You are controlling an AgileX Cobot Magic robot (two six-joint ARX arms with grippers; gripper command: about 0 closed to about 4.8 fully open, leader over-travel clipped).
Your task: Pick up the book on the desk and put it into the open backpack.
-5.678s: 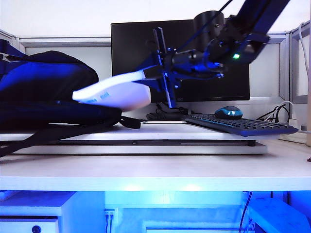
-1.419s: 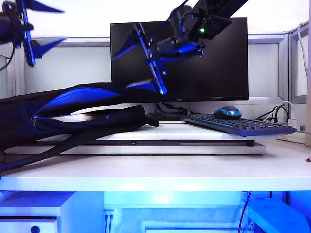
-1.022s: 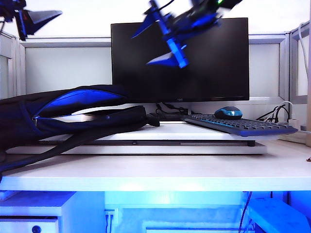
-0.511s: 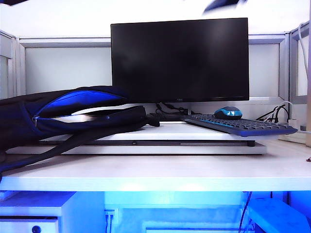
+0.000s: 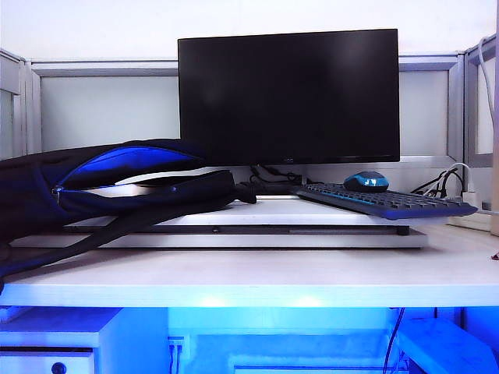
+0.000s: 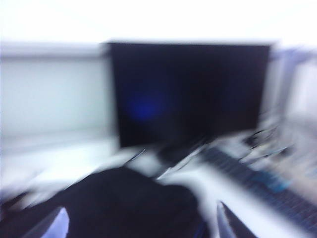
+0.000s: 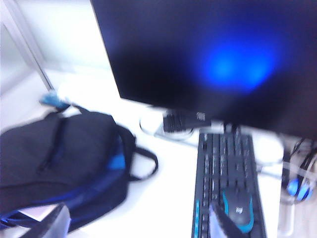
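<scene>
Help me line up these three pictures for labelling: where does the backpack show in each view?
Exterior view: the backpack lies at the left on the raised white board, blue lining showing.
Left wrist view: blurred dark mass low in the picture, in front of the monitor.
Right wrist view: seen from above, across the board from the keyboard.
Shared landmark: the black monitor, behind the backpack in all three.

The backpack (image 5: 109,183) is lying left on the desk (image 5: 249,280), the keyboard (image 5: 386,201) right, the monitor (image 5: 288,97) standing behind.
</scene>
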